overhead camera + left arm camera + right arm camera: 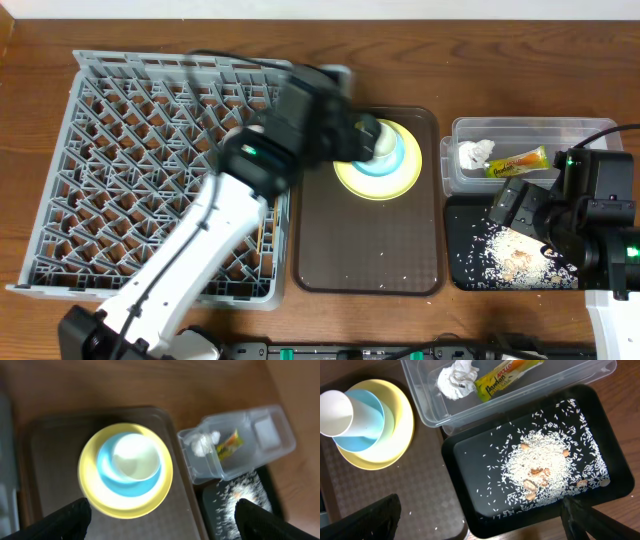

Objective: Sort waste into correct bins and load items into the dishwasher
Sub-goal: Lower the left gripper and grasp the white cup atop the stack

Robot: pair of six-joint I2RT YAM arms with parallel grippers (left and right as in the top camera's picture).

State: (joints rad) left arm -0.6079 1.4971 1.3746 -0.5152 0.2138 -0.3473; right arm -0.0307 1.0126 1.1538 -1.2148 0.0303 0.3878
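Pale cup (132,457) nested in blue bowl (117,484) on yellow plate (92,485).
Light, stiff, likely slick: pinch its rim; left pincer (165,517) and right pincer (482,520) gape empty.

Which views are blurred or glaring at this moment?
Overhead: left arm motion-smeared, grey rack crisp. Left wrist: whole frame soft, edges of yellow-green plate and clear tub smeared. Right wrist: sharp, rice grains distinct and wrapper print legible; no strong glare.
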